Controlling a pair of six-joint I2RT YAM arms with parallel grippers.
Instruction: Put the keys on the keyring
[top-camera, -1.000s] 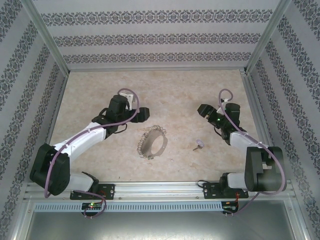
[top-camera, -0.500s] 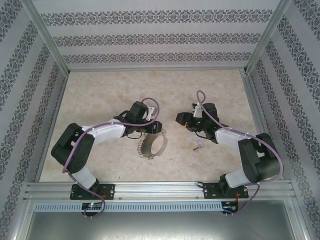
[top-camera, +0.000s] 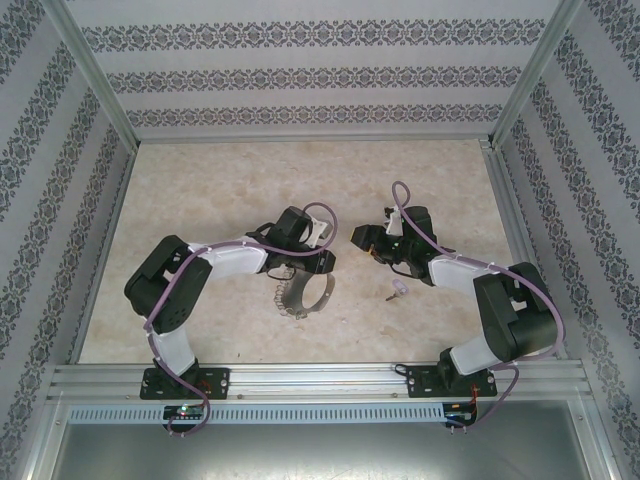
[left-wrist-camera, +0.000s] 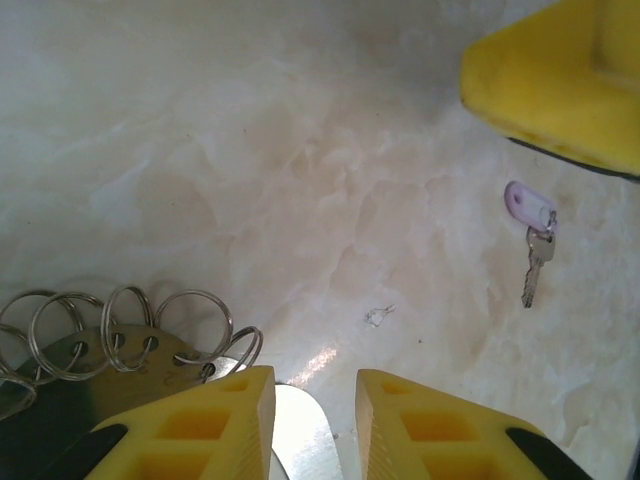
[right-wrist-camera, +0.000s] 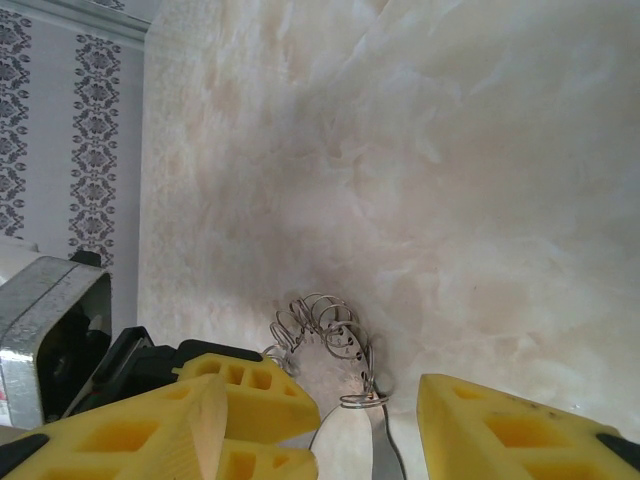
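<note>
Pale marbled desk (top-camera: 200, 200) between patterned walls: the keyring (top-camera: 300, 292) lies mid-desk, the key (top-camera: 397, 290) loose to its right.
The hoop looks stiff, thin and slippery, so its bare band, away from the small rings (left-wrist-camera: 120, 330), seems the best hold. The key looks tiny and light; pinch its lilac head. The left pincer (left-wrist-camera: 312, 390) straddles the band with its jaws narrow; I cannot tell whether they clamp it. The right pincer (right-wrist-camera: 325, 390) is apart and empty.

My left arm (top-camera: 235, 262) and right arm (top-camera: 455, 270) wear white shells over black joints, each trailing a looping mauve cable (top-camera: 399, 196); my fingers (left-wrist-camera: 200, 430) are chunky yellow ribbed blocks.
</note>
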